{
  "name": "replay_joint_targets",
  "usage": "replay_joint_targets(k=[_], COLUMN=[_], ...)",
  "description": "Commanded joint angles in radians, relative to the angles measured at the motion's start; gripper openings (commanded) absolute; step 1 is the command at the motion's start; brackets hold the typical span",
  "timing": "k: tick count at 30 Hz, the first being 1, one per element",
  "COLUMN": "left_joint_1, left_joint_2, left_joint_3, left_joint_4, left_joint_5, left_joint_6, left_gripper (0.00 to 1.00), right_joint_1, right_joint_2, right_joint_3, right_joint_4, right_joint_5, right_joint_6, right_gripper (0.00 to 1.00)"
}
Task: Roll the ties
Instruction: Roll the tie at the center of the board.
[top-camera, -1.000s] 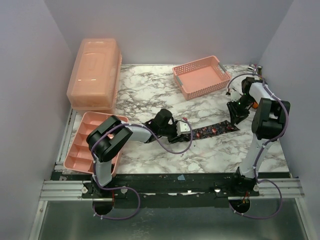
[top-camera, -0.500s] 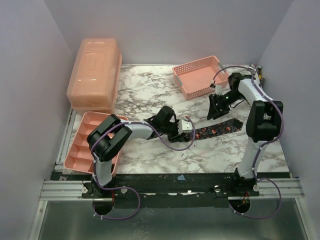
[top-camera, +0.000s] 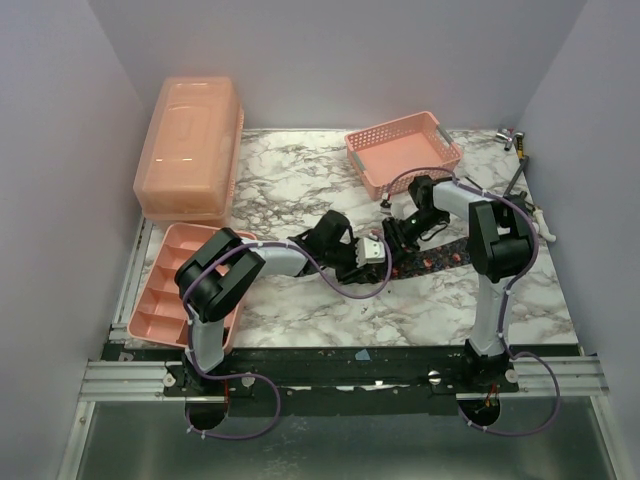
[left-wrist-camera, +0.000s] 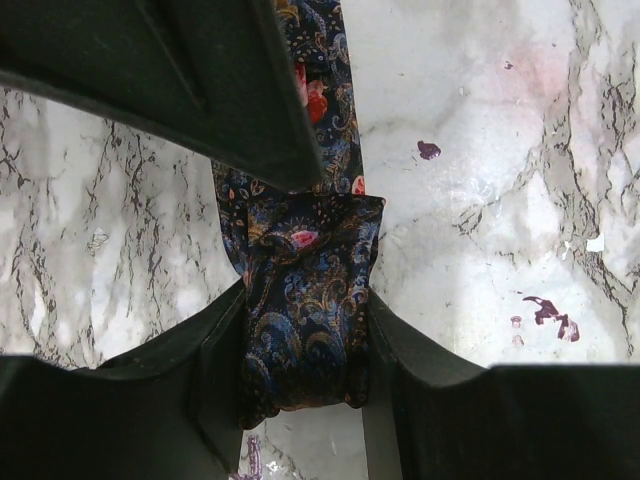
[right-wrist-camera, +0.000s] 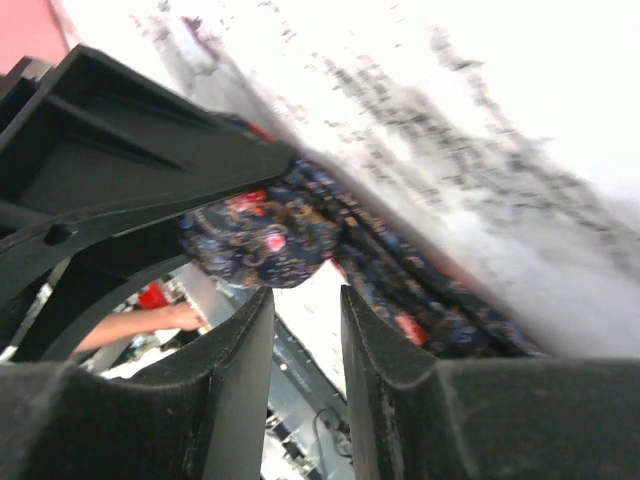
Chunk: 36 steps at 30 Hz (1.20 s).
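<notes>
One dark navy tie (top-camera: 432, 257) with red and orange dots lies as a strip across the marble table (top-camera: 300, 180), right of centre. My left gripper (top-camera: 372, 257) is shut on its folded, partly coiled left end (left-wrist-camera: 300, 260), which fills the gap between the fingers (left-wrist-camera: 215, 350). My right gripper (top-camera: 396, 234) hovers just right of the left one, over the strip. In the right wrist view the right gripper (right-wrist-camera: 307, 300) stands narrowly open with nothing between its fingers, and the coiled end (right-wrist-camera: 262, 240) and the strip (right-wrist-camera: 420, 295) lie just beyond it.
A pink mesh basket (top-camera: 403, 152) stands at the back right. A lidded pink box (top-camera: 190, 150) is at the back left. A pink compartment tray (top-camera: 165, 290) lies at the left edge. Small tools (top-camera: 520, 175) lie at the far right.
My right arm has swung left from the tie's right end to just beside my left gripper. The left gripper has kept its hold and barely moved.
</notes>
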Motion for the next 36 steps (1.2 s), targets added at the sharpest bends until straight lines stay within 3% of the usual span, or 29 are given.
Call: replay_joint_targets(k=[1, 13, 22, 29, 36], left_joint_1=[0.017, 0.033, 0.027, 0.016, 0.011], left_joint_2=[0.048, -0.097, 0.015, 0.041, 0.041], left_joint_3=[-0.064, -0.124, -0.090, -0.088, -0.093], left_joint_4=[-0.071, 0.198, 0.013, -0.033, -0.023], left_joint_5=[-0.012, -0.050, -0.137, -0.151, -0.135], left_joint_6=[-0.011, -0.242, -0.092, -0.077, -0.083], left_gripper=[0.34, 0.39, 0.39, 0.40, 0.41], right_joint_1=[-0.012, -0.013, -0.013, -0.012, -0.011], right_joint_2=[0.002, 0.080, 0.092, -0.021, 0.009], right_joint_3=[-0.008, -0.118, -0.036, 0.046, -0.018], right_joint_4=[0.110, 0.223, 0.205, -0.003, 0.002], right_joint_5=[0.111, 0.449, 0.502, 0.146, -0.079], right_joint_6=[0.047, -0.057, -0.164, -0.139, -0.007], right_gripper=[0.32, 0.27, 0.29, 0.47, 0.52])
